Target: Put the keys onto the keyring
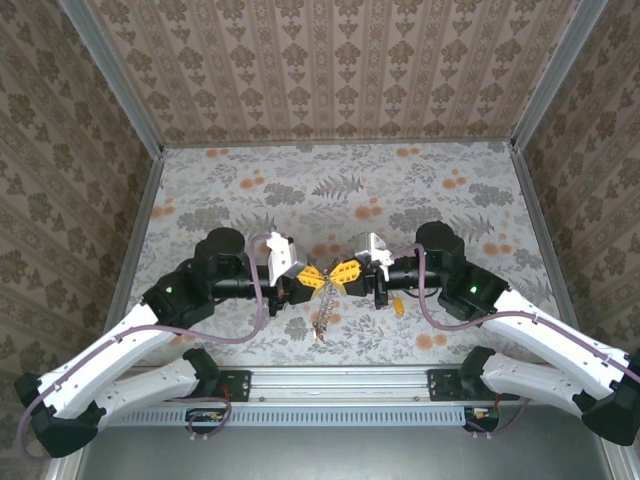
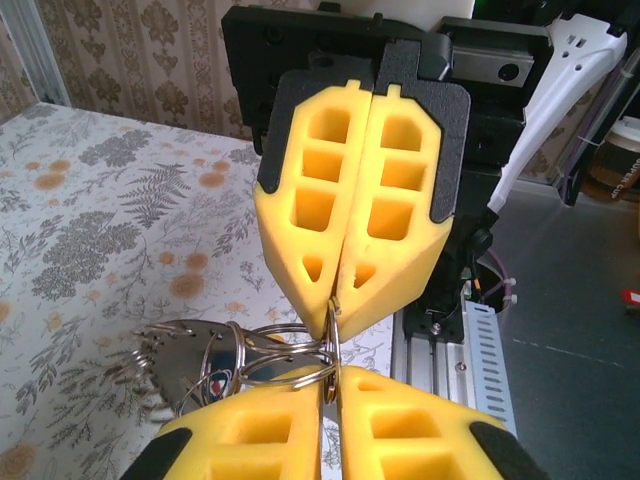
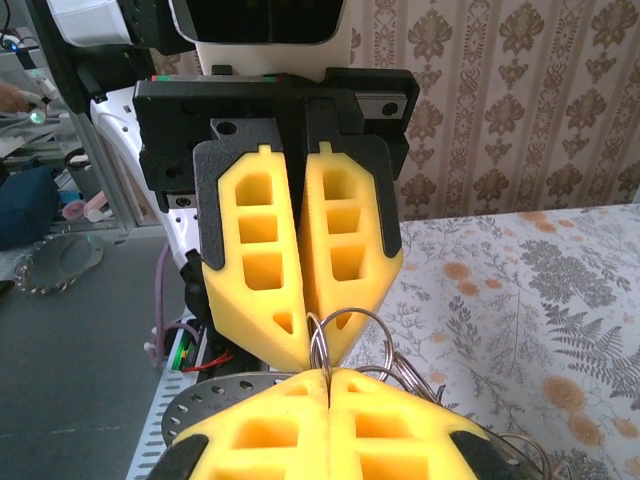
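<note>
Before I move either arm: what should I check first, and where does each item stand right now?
1. Left gripper shut on the ring: ok, wire pinched at the tips.
2. Right gripper shut on the ring: ok, same pinch from the opposite side.
3. Room between the two grippers: not ok, their tips almost meet.
4. Ring coil opened for a key: cannot tell.
5. Key bunch beside the ring, off the table: cannot tell.
6. Loose key ready to pick: cannot tell. A small orange item lies on the table by the right gripper, too small to identify.
</note>
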### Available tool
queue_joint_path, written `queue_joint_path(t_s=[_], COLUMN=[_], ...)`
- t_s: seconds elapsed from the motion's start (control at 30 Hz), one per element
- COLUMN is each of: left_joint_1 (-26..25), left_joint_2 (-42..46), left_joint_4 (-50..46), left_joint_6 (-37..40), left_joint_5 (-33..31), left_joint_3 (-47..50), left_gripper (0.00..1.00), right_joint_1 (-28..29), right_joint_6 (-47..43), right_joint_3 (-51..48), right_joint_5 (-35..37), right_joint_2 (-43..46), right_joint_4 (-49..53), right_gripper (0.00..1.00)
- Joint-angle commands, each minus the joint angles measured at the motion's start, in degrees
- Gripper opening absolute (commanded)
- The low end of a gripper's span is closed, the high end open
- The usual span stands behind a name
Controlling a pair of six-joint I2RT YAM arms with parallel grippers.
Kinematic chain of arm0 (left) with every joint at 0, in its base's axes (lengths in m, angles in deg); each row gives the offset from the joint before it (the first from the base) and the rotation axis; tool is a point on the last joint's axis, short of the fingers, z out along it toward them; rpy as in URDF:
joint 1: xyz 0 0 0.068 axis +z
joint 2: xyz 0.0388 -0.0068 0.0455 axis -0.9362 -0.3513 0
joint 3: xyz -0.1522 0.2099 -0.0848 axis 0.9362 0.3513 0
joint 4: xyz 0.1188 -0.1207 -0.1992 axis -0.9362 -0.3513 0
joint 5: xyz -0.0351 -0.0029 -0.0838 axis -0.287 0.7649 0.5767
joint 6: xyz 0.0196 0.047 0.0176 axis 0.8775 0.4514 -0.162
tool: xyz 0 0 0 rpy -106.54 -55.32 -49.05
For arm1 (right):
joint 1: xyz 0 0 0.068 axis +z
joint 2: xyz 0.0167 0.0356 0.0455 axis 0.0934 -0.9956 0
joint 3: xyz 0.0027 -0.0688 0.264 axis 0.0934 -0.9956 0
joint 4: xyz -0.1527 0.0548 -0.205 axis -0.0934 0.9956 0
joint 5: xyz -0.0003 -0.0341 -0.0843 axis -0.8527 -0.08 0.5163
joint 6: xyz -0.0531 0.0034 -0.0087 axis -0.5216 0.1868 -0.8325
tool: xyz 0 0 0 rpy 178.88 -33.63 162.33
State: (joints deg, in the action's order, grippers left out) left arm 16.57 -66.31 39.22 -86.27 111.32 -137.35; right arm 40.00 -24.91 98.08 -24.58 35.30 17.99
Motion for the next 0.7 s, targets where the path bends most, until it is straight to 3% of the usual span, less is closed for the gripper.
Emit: queue_joint_path(t_s=[0.0,0.4,0.53,0.67], left_joint_1=[-0.5,-0.4,-0.4,-0.3], left_joint_2=[-0.1,-1.1,-2.0,-2.0], left_joint_4=[1.6,3.8,4.4,5.0], left_joint_6=[1.3,1.1,1.2,1.5], left_joint_5=[-0.2,-0.4,-1.1,-2.3], left_joint_3=[-1.1,-1.3,-1.3,-1.3], left_gripper=[0.14,0.1,0.01,0.0], right_joint_1=[0.0,0.1,0.1,0.2], right_joint_6=[0.9,-0.1,-0.6,-1.6], right_joint_3=[0.4,0.3,0.1,-0.4], right_joint_5=[-1.2,-2.1,-2.5,-3.0], right_joint_2=[0.1,-0.8,-1.0,-0.9], right_joint_4=[-3.8,-2.3,-2.1,-1.8], right_gripper=[0.0,0.0,0.0,0.0])
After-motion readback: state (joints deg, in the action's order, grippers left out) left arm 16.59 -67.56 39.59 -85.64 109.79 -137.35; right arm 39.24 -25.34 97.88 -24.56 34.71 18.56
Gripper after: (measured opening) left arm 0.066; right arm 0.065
